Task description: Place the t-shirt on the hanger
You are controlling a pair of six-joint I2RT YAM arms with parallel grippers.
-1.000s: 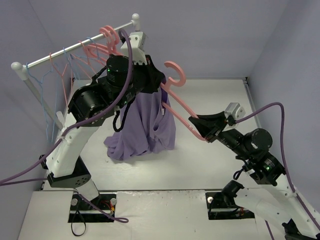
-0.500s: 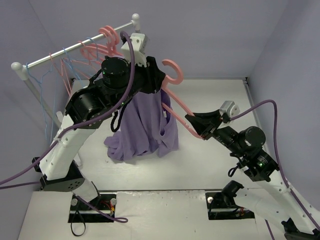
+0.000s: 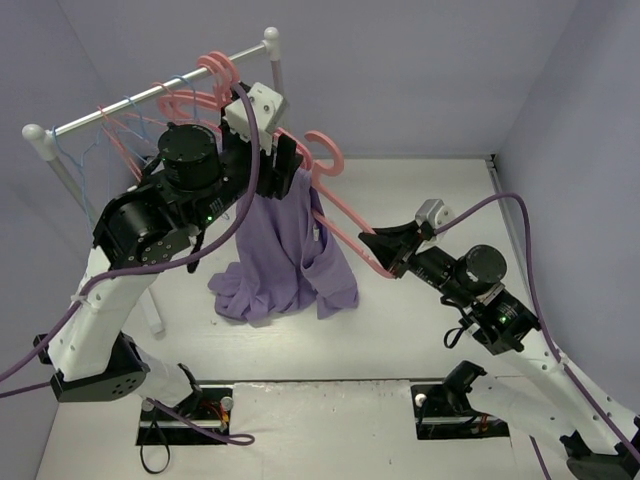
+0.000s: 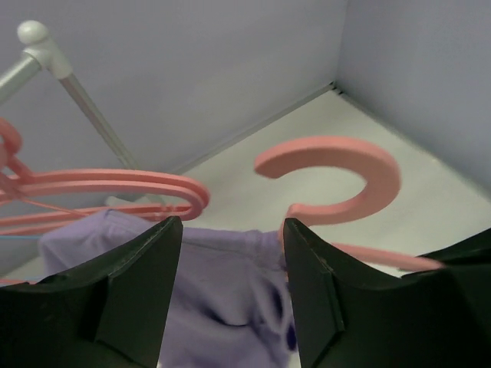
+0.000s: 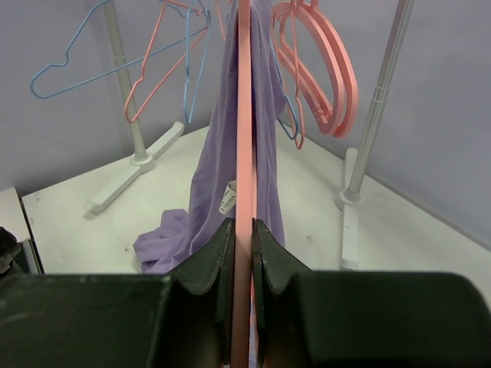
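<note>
The salmon-pink hanger (image 3: 340, 215) slants from its curled hook (image 3: 325, 150) down to my right gripper (image 3: 378, 245), which is shut on one of its arms. In the right wrist view the hanger (image 5: 244, 115) runs straight up from the right gripper (image 5: 243, 226). The purple t-shirt (image 3: 285, 255) hangs over the hanger's upper part, and its lower end is heaped on the table. My left gripper (image 3: 290, 168) stands open just above the shirt's top. In the left wrist view the left gripper (image 4: 232, 226) holds nothing; the t-shirt (image 4: 230, 291) and the hook (image 4: 345, 165) lie beyond it.
A white rail (image 3: 150, 95) on two posts stands at the back left. It carries spare thick pink hangers (image 3: 215, 75) and thin blue and pink-red wire hangers (image 3: 110, 150). The rack's feet (image 5: 138, 169) rest on the table. Walls close in the left, the back and the right.
My left gripper has opened and let go of the t-shirt, and the left arm has pulled back to the left. The right arm has carried the hanger and shirt leftwards.
</note>
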